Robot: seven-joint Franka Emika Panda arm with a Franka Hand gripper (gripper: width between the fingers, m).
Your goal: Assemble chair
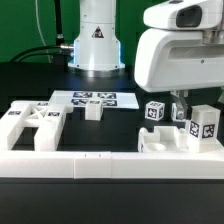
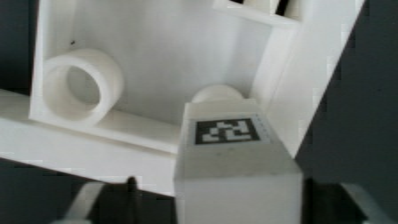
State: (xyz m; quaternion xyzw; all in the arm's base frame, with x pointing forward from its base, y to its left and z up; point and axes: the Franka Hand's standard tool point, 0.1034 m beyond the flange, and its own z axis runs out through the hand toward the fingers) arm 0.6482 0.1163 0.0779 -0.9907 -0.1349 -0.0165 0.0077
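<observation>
A white chair block [image 1: 203, 126] with a black-and-white tag stands upright at the exterior view's right. My gripper [image 1: 202, 108] is straight above it. In the wrist view the block [image 2: 226, 140] runs down between my fingers [image 2: 84, 205], with a dark gap on the left side only, so the gripper [image 2: 228, 205] is open around it without gripping. Beside the block lies a white piece with a round ring [image 2: 79, 85], seen also in the exterior view [image 1: 158, 142]. Two more tagged cubes [image 1: 153, 112] [image 1: 181, 112] stand behind it.
A large slotted white panel [image 1: 32, 125] lies at the exterior view's left, with a small white block [image 1: 92, 111] near it. The marker board [image 1: 95, 98] lies in front of the robot base [image 1: 97, 45]. A long white rail [image 1: 110, 166] runs along the front.
</observation>
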